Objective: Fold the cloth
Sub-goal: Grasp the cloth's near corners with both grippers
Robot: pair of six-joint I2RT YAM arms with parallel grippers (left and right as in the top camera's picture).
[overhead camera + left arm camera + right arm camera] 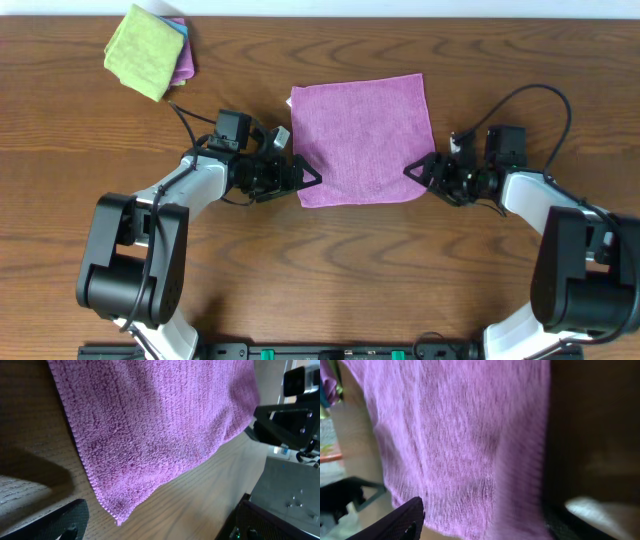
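From overhead, we see the purple cloth (362, 140) lying flat mid-desk, nearer the far edge. The left gripper (308, 177) sits at its near-left corner and the right gripper (415, 170) at its near-right corner. A stack of folded cloths (148, 50) sits by the far-left corner, well apart.

In the left wrist view, both fingers show, one at each lower side, so we judge the jaws apart. The cloth's near corner lies just ahead, ungripped. We should slide under that hem before closing.

In the right wrist view, the fingers (395, 522) stand apart with the cloth edge between them. We should pinch both corners together, lift evenly and carry them toward the far edge.
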